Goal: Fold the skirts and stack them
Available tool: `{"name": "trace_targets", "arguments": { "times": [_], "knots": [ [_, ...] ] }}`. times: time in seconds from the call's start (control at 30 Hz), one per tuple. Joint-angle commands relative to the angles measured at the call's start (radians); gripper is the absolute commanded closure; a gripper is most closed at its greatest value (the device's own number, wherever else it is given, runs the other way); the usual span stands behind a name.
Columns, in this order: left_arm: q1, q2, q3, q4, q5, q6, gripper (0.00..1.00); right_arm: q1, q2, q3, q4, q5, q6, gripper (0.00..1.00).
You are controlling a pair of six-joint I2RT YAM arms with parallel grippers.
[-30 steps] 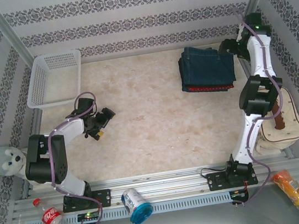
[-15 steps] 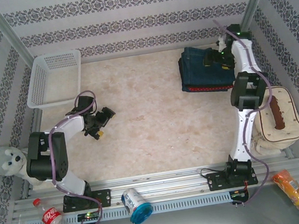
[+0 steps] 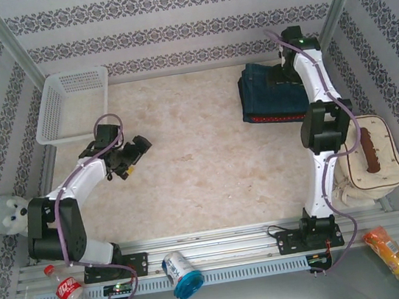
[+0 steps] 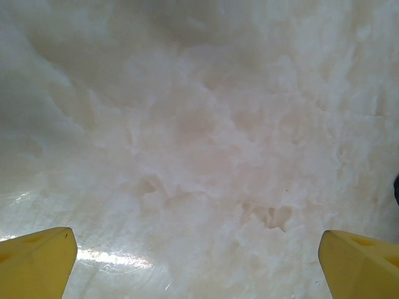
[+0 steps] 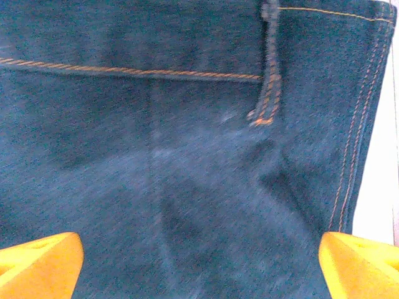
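**Operator:** Where do the skirts sit?

**Spotter:** Your skirts (image 3: 263, 99) lie in one pile at the far right of the table (image 3: 202, 171). A dark blue denim skirt (image 3: 259, 89) is on top. The red polka-dot skirt (image 3: 273, 117) peeks out as a thin strip along the pile's near edge. You can't pick out a black one from above.

**Operator:** And my right arm?

**Spotter:** Your right gripper (image 3: 280, 75) reaches over the far right part of the pile. In its wrist camera the jaws stand wide apart, with the yellow fingertips (image 5: 37, 261) at the two bottom corners and nothing between them but denim. You see orange stitching and a belt loop (image 5: 269, 62) on that cloth. A sliver of pale table shows at the right edge. Whether the tips touch the fabric, I can't tell.

**Operator:** The left one?

**Spotter:** Your left gripper (image 3: 132, 153) hangs over bare table on the left, well apart from the pile. Its jaws are spread wide too and hold nothing. Only the marbled tabletop shows between its yellow fingertips (image 4: 34, 261).

**Operator:** Anything else on the table?

**Spotter:** A white mesh basket (image 3: 57, 114) sits at the far left corner, beyond your left gripper.
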Motion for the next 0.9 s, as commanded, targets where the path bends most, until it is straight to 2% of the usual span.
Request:
{"name": "trace_targets", "arguments": {
  "times": [0.0,0.07,0.23,0.67,0.87],
  "knots": [
    [0.001,0.000,-0.001,-0.032,-0.010,0.020,0.00,0.023,-0.015,-0.069,0.011,-0.101,0.063,0.03],
    [0.001,0.013,-0.005,-0.020,0.007,0.015,0.00,0.037,0.012,-0.084,0.012,-0.123,0.071,0.02],
    [0.002,0.019,-0.011,-0.013,0.010,0.012,0.00,0.043,0.108,-0.046,-0.011,-0.061,0.084,0.02],
    [0.012,0.034,-0.013,-0.031,-0.010,0.017,0.00,0.037,0.421,0.391,-0.182,-0.064,-0.076,0.02],
    [0.016,0.053,0.006,-0.040,-0.013,0.021,0.00,0.039,0.449,0.421,-0.119,-0.073,-0.148,0.02]
  ]
}}
